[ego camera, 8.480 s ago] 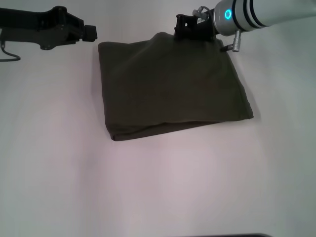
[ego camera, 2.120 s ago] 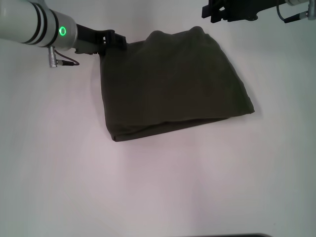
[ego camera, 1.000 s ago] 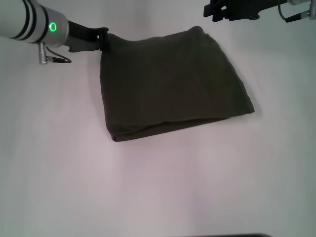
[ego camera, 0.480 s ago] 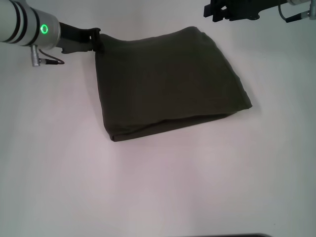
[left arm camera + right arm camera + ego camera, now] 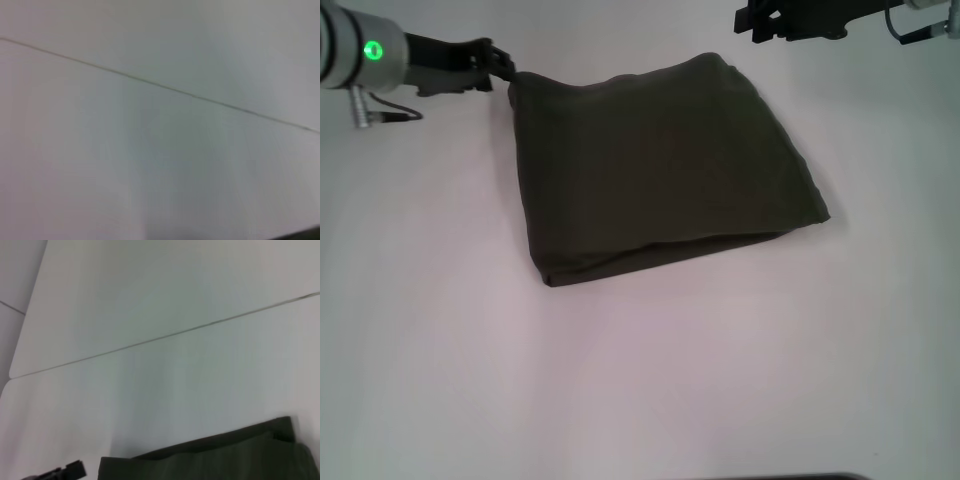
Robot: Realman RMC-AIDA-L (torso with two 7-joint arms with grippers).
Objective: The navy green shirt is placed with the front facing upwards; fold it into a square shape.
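My left hand (image 5: 503,66) pinches the navy green shirt (image 5: 660,170) at its far left corner; my right hand (image 5: 748,20) hovers beyond its far right corner, grip unclear. I judge a low, gentle tug squares it best.

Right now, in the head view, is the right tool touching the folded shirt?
No, the right tool hangs at the far right, apart from the folded olive-green shirt, with bare white table between them.

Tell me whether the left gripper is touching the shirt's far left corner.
Touching. In the head view the left gripper meets the navy green shirt at that corner, the cloth drawn to a point at its tip with no gap.
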